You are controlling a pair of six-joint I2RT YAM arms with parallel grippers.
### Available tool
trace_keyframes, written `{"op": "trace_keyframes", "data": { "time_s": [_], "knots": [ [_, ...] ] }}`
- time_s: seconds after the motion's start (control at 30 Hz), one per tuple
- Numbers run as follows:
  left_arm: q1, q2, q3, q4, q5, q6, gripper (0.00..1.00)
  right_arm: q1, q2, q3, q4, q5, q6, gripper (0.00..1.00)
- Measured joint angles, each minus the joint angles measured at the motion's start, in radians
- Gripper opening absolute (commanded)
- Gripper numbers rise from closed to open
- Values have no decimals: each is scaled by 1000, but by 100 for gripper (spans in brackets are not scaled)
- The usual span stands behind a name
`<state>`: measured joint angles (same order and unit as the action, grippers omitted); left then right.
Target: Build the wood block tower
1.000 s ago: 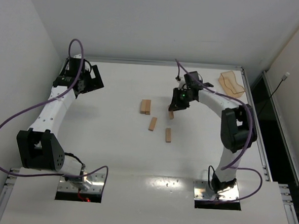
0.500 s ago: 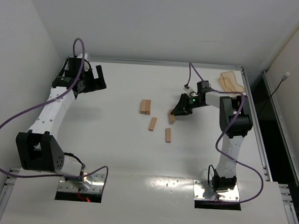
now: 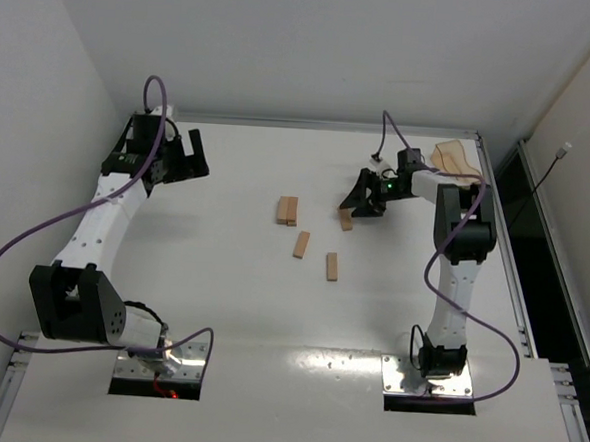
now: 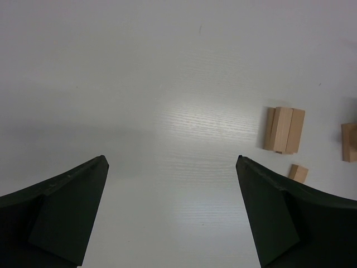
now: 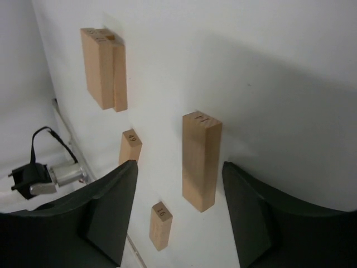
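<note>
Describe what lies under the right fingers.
One block lies on the table between the open right fingers, not gripped. From overhead, the fingers cover part of it.

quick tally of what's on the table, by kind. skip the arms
single wood blocks: 3
block cluster: 1 (at least 2 planks pressed together, exact number unclear)
translucent orange-tan tray: 1
Total: 5 items, counting the cluster as one
</note>
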<state>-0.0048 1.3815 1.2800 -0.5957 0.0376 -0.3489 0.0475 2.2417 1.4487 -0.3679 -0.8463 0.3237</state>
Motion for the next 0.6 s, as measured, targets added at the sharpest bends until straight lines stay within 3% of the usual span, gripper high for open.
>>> {"op": "trace_keyframes", "data": {
  "time_s": [0.27,0.6],
  "knots": [
    [0,-11,-19,2,-5,0,99,-1,-23,12,-42,41,-46,65],
    [0,-41,-67,6,-64,-42,99,12,-299,-148,-149,498,-161,64]
  ]
}}
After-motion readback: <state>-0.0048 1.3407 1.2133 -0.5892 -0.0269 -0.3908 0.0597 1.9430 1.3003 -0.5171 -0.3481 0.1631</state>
